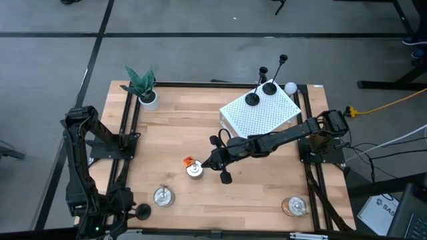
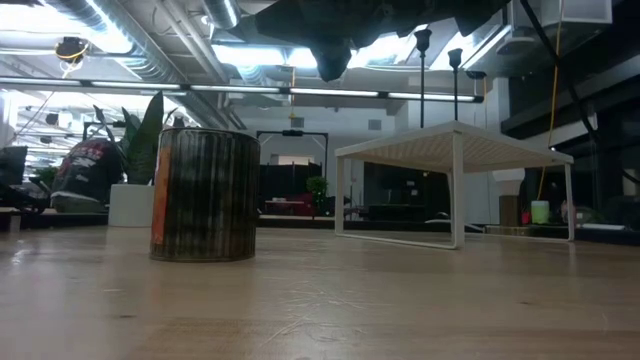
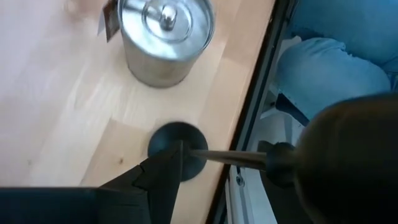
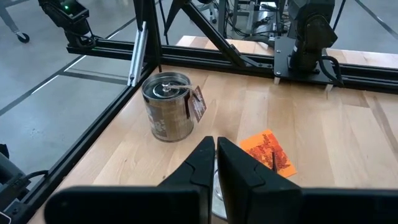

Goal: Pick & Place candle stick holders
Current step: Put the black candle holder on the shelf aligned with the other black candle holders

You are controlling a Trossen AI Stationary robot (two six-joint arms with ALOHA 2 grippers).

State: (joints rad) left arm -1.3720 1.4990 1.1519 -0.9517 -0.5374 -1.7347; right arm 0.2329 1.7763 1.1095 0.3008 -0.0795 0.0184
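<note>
One black candle stick holder (image 3: pixel 179 151) stands on its round base by the table's near left edge (image 1: pixel 142 212). Its thin stem (image 3: pixel 236 158) runs between the fingers of my open left gripper (image 3: pixel 242 155), which slants down over it (image 1: pixel 132 211). Two more holders (image 1: pixel 252 99) (image 1: pixel 269 87) stand on a white perforated riser (image 1: pixel 260 117) at the far right. My right gripper (image 4: pixel 216 155) is shut and hovers over a small tin (image 1: pixel 194 171) at the table's middle. My left gripper has one finger (image 3: pixel 158 177) beside the holder's stem and the other (image 3: pixel 348 162) near its cup end (image 3: pixel 280 165). I cannot tell whether either finger touches the holder.
Two more tins stand near the front edge (image 1: pixel 163 196) (image 1: pixel 295 205). An orange tag (image 4: pixel 267 152) lies by the middle tin. A potted plant (image 1: pixel 143 87) stands at the far left, a white ball (image 1: pixel 290 87) behind the riser. A person's blue trouser leg (image 3: pixel 336 68) shows beyond the near edge.
</note>
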